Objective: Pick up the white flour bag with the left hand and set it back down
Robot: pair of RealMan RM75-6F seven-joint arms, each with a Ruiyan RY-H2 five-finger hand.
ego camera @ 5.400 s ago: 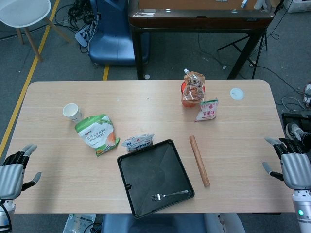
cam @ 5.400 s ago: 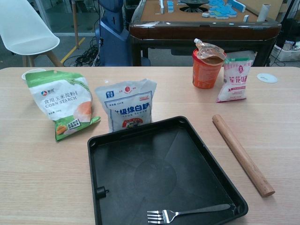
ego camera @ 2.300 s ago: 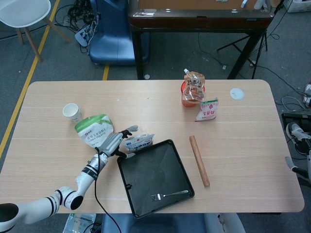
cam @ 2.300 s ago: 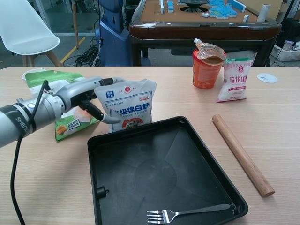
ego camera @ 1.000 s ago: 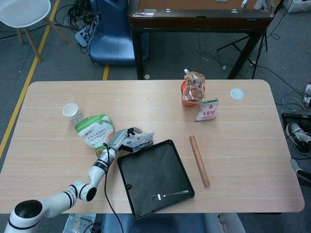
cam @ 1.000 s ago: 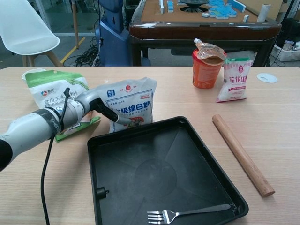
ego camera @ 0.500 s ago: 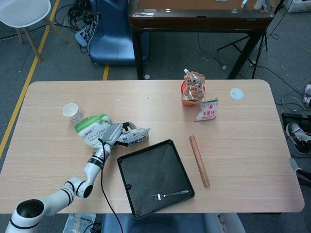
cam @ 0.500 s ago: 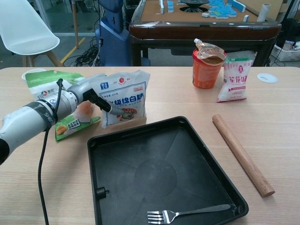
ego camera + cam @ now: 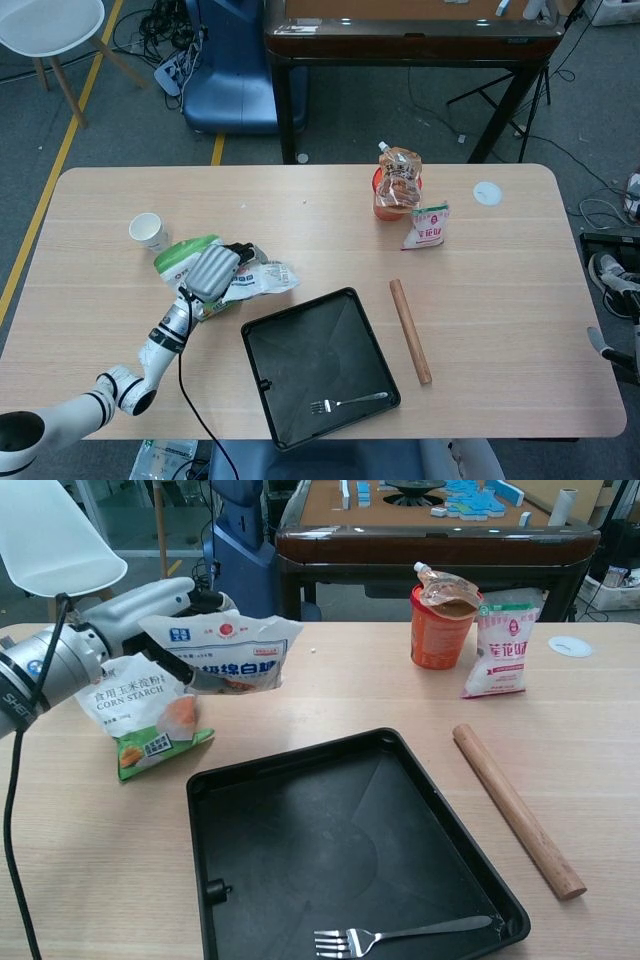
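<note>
I am holding the flour bag (image 9: 228,650) in my left hand (image 9: 160,615), fingers wrapped around its left end; the bag is hanging clear of the table (image 9: 600,740), tilted over with its far end pointing right; it is sitting above and just right of the corn starch bag (image 9: 140,708), which is lying on the wood; from the head view the hand (image 9: 212,268) is covering part of that green bag (image 9: 178,262) and the flour bag (image 9: 258,277) is sticking out to the right; the black tray (image 9: 300,810) is lying just beside, nearer me, with a fork (image 9: 390,936) in its near corner; a rolling pin (image 9: 515,805) is lying right of the tray; my right hand is only showing as a sliver at the head view's right edge, so I cannot tell how its fingers are lying.
</note>
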